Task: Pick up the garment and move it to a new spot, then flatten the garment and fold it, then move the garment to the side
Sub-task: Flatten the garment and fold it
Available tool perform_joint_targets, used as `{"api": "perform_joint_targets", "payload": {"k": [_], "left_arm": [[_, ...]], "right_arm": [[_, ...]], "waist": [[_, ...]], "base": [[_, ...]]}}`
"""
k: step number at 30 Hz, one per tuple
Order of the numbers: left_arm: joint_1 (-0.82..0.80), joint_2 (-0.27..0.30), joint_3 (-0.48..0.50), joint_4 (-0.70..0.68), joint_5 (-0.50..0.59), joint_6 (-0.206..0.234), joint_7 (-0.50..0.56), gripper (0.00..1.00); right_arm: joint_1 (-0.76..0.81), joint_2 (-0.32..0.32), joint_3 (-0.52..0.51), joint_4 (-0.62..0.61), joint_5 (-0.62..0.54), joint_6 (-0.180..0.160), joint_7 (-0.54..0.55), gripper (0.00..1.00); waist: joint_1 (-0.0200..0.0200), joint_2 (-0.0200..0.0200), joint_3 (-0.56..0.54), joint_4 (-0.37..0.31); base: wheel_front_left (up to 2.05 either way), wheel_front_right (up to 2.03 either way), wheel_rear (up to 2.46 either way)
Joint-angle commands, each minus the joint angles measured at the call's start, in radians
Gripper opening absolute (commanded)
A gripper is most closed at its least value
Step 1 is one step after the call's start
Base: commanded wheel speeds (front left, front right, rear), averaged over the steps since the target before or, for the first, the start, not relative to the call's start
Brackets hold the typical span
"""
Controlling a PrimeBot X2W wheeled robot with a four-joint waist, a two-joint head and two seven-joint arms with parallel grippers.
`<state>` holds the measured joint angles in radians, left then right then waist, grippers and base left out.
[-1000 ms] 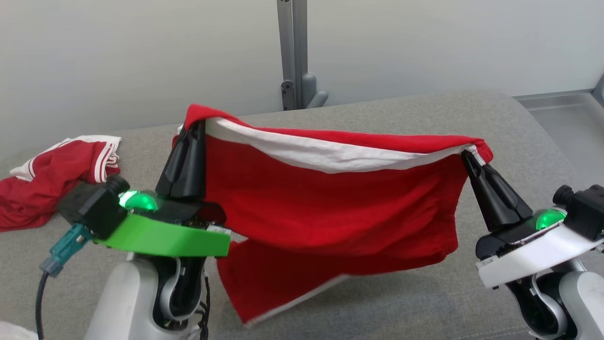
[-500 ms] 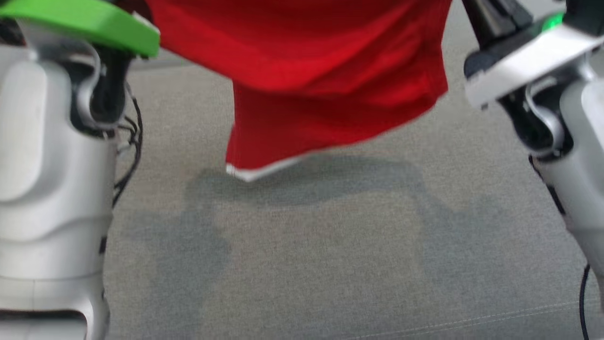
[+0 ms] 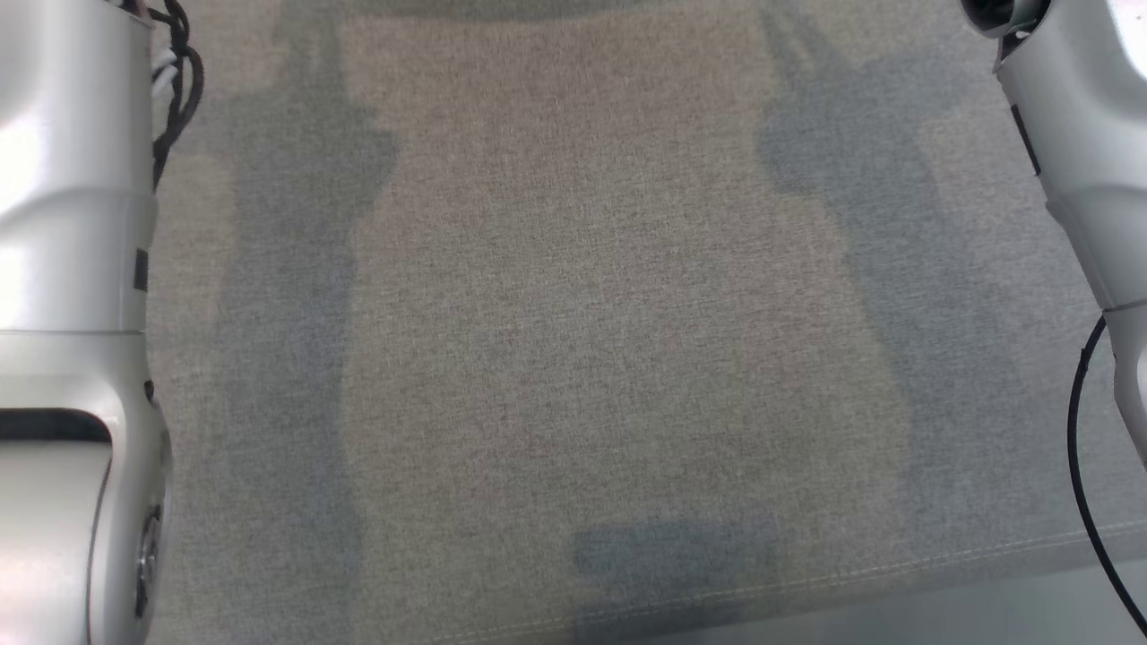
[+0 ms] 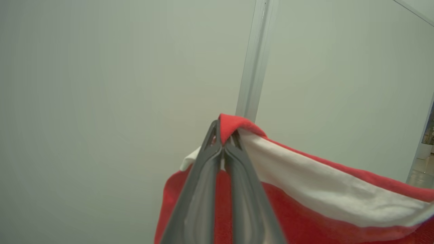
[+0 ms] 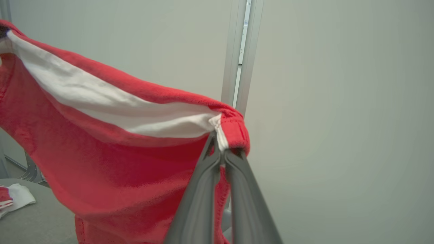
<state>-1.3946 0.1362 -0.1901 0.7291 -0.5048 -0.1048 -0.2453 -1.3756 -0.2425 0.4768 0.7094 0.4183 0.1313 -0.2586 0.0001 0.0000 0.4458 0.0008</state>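
the fingers of our left gripper (image 4: pixel 223 141) are clenched on one upper corner of the red garment (image 4: pixel 305 234). those of our right gripper (image 5: pixel 222 150) are clenched on the other corner, beside the white inner band (image 5: pixel 112 115). the garment hangs stretched between the two, up in the air. we judge this to be the first step, carrying it to a new spot. next we must lower it onto the grey padded surface (image 3: pixel 573 313), both grips tight and held apart so it lands flat, away from the other red-and-white cloth (image 5: pixel 13 200). we can read no brand, label or writing.
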Motion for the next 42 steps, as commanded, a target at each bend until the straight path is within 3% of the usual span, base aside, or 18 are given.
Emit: {"api": "perform_joint_targets", "payload": {"k": [1,6,14,23,28,36,42], "left_arm": [[0.018,-0.004,-0.004,0.011,-0.004,-0.008,-0.009,0.0],[0.067,-0.015,-0.037,0.008,-0.014,-0.024,-0.021,0.0],[0.201,0.0,-0.025,-0.182,-0.084,-0.026,-0.02,0.0],[0.649,0.036,-0.006,-0.457,-0.166,-0.026,-0.019,0.0],[0.94,0.023,0.007,-0.551,-0.221,-0.026,-0.02,0.0],[1.243,-0.014,0.007,-0.619,-0.216,-0.026,-0.02,0.0],[1.421,-0.001,-0.032,-0.687,-0.187,-0.026,-0.02,0.0]], "right_arm": [[0.016,0.001,0.011,0.011,0.005,-0.001,-0.007,0.0],[0.083,-0.023,0.008,-0.036,0.029,-0.001,-0.008,0.0],[0.212,-0.074,0.052,-0.18,0.099,-0.001,-0.008,0.0],[0.549,-0.126,0.038,-0.394,0.123,-0.001,-0.008,0.0],[0.799,-0.082,-0.066,-0.509,0.088,-0.001,-0.008,0.0],[1.105,-0.022,-0.124,-0.59,0.013,-0.001,-0.008,0.0],[1.321,0.02,-0.179,-0.652,0.008,-0.001,-0.008,0.0]], "waist": [[-0.0001,0.0,0.154,0.022],[-0.0001,0.0,0.191,0.036],[-0.0001,0.0,0.152,0.035],[-0.0001,0.0,-0.02,0.057],[-0.0001,0.0,-0.118,0.078],[-0.0001,0.0,-0.249,0.095],[-0.0001,0.0,-0.343,0.109]], "base": [[0.0,0.0,0.0],[0.0,0.0,0.0],[0.0,0.0,0.0],[0.0,0.0,0.0],[0.0,0.0,0.0],[0.0,0.0,0.0],[0.0,0.0,0.0]]}}
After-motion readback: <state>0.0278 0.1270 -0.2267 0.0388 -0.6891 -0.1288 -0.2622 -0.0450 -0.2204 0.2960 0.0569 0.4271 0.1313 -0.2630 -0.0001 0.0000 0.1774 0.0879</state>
